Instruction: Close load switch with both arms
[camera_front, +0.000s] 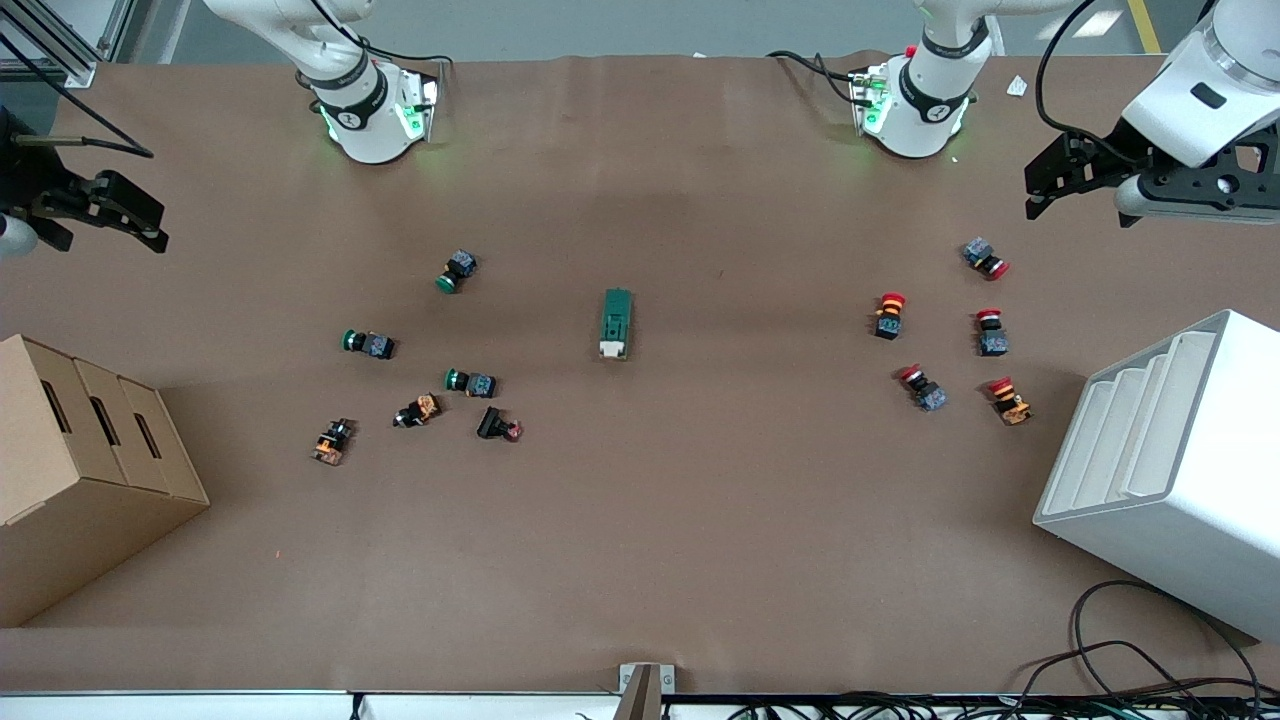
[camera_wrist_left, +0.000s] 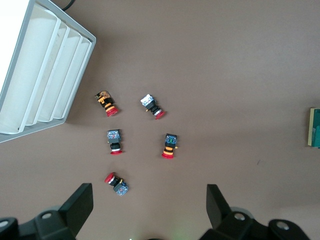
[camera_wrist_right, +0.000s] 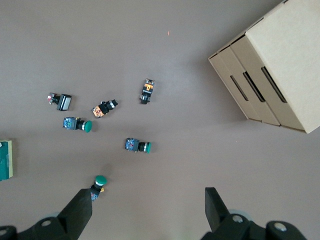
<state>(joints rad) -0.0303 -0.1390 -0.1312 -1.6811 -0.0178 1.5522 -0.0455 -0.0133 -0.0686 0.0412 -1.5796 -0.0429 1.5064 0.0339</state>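
1. Centrally on the desk (camera_front: 640, 520) lies the load switch (camera_front: 616, 323), between the green push buttons (camera_front: 470, 381) and the red push buttons (camera_front: 889, 314).
2. Left gripper (camera_wrist_left: 150, 200) hangs over the red ones, fingers apart.
3. Right gripper (camera_wrist_right: 148, 204) hangs over its own end of the desk, near the cardboard box (camera_front: 80, 470), fingers apart.

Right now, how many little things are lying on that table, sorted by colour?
Red-capped push buttons: 5
Green-capped push buttons: 3
Other small buttons near the green ones, cap colour unclear: 3
Dark green load switch: 1
Cardboard box: 1
White rack: 1
Total: 14
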